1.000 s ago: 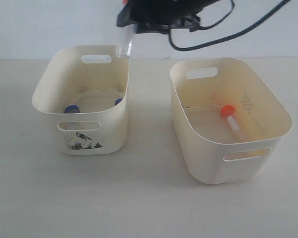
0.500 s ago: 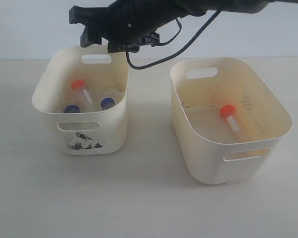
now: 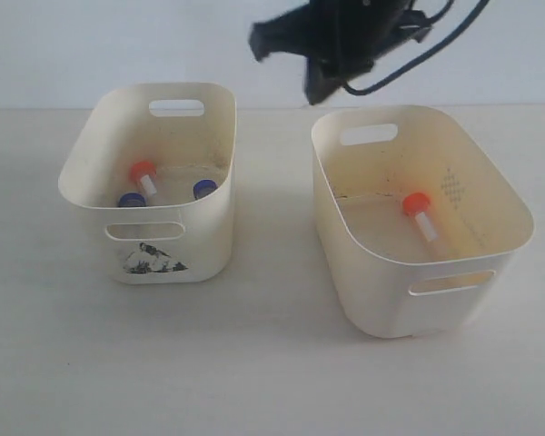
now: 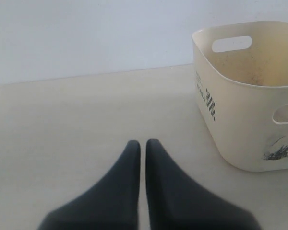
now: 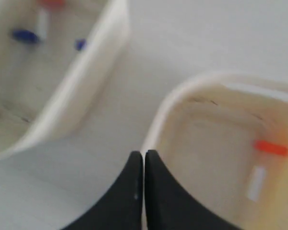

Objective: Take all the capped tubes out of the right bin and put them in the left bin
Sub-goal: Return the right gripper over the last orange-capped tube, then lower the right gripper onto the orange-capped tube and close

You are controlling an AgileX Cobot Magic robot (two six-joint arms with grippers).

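Note:
The left bin [image 3: 209,245], with the black smudged mark, holds an orange-capped tube [image 3: 145,175] and two blue-capped tubes [image 3: 133,199] [image 3: 203,188]. One orange-capped tube [image 3: 422,216] lies in the plain right bin [image 3: 381,300]. My right gripper [image 3: 295,59] hangs high above the gap between the bins, shut and empty; its wrist view shows its tips [image 5: 144,154] over the right bin's rim [image 5: 182,93], with that orange-capped tube [image 5: 264,163] inside. My left gripper [image 4: 143,143] is shut and empty over bare table, beside the left bin [image 4: 240,110].
A black cable [image 3: 436,50] loops from the right arm above the right bin. Pale tabletop [image 3: 272,381] spreads in front of both bins and between them. A white wall [image 3: 73,45] runs behind.
Two seconds ago my right gripper held an orange-capped tube over the left bin's rim. The tube has dropped into that bin, and the arm has swung back right, now empty.

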